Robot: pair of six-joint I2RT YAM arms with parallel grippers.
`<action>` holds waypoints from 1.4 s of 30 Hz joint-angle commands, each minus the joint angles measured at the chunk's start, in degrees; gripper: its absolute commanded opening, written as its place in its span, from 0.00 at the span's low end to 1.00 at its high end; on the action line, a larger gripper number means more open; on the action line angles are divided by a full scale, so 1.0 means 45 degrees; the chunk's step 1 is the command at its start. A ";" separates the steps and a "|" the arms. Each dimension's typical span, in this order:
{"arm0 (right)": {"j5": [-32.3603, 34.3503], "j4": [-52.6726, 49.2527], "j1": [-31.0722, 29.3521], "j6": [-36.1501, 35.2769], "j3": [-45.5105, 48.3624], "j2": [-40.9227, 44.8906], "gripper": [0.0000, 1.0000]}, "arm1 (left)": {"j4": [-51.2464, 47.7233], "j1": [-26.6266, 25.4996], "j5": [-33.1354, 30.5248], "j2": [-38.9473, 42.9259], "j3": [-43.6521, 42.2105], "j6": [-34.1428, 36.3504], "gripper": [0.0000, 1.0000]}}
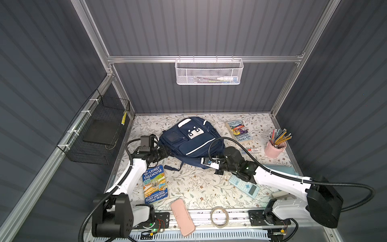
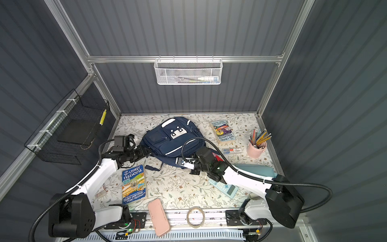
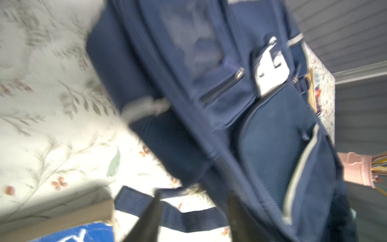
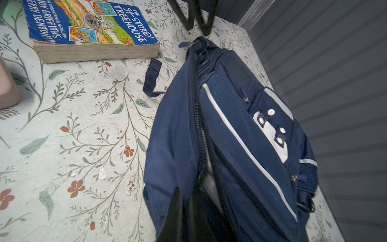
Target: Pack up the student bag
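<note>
The student bag (image 1: pixel 190 142) (image 2: pixel 173 140), navy blue with white stripes and white patches, lies at the back middle of the floral table. Its main zipper gapes, showing pale grey lining (image 4: pixel 209 176). My left gripper (image 3: pixel 193 218) is at the bag's left side (image 1: pixel 165 154), jaws apart and open; a loose navy strap (image 3: pixel 188 218) lies on the table on the near side of its fingers. My right gripper (image 4: pixel 187 213) is at the bag's near right corner (image 1: pixel 204 164), shut on the navy fabric beside the zipper. In both top views its wrist camera hides the fingertips.
A blue Treehouse book (image 1: pixel 155 184) lies front left and a second book (image 1: pixel 238 131) back right. A pink cup of pencils (image 1: pixel 275 147), an eraser box (image 1: pixel 252 150), a calculator (image 1: pixel 244 185) and a teal pouch (image 1: pixel 280 168) sit right. A pink case (image 1: pixel 182 216) and tape ring (image 1: pixel 219 216) rest at the front edge.
</note>
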State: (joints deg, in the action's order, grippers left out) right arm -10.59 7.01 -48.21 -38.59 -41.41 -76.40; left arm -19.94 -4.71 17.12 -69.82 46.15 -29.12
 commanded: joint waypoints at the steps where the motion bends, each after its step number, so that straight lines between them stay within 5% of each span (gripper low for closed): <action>1: 0.0142 0.0475 -0.0199 0.0471 -0.0065 -0.0415 0.02 | -0.0238 0.0030 0.0296 0.0866 0.0191 -0.0189 0.68; 3: 0.0019 0.0562 -0.0363 0.0620 -0.0133 -0.0495 0.09 | -0.0497 0.0021 0.0296 0.1210 0.0125 -0.0198 0.76; 7: 0.0935 0.1020 -0.0834 0.1254 -0.0271 -0.0469 0.45 | -0.0350 -0.0462 0.1461 0.1252 0.0419 0.0080 0.87; 10: 0.1438 0.1143 -0.0909 0.2427 -0.0209 0.0179 0.54 | -0.0471 -0.2321 -0.0390 0.1312 0.1072 0.0918 1.00; 18: 0.6563 -0.0188 -0.0652 0.8763 0.0286 0.3192 0.98 | -0.0514 -0.5982 -0.2968 -0.1180 0.2458 0.2585 0.96; 21: 0.7490 -0.2135 0.0214 1.1564 0.0306 0.4065 0.99 | -0.0601 -0.7252 -0.3818 -0.2509 0.3092 0.2995 0.87; 28: 0.5228 -0.2431 0.2411 1.4037 0.2272 0.6538 0.99 | -0.0925 -0.8885 -0.6238 -0.5564 0.4629 0.4230 0.74; 36: 0.5103 -0.3143 0.2636 1.4122 0.2981 0.7615 0.99 | -0.0941 -0.9608 -0.7834 -0.7242 0.5650 0.4420 0.83; 42: 0.5211 -0.2971 0.2678 1.4390 0.3761 0.8104 0.99 | -0.0803 -1.0040 -0.7588 -0.7578 0.6028 0.4535 1.00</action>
State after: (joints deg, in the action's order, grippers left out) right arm 13.02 -5.74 -36.40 24.67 -26.00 -40.97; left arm -23.14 -48.88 -15.35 -103.53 71.66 -10.00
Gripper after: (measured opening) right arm 0.987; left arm 0.993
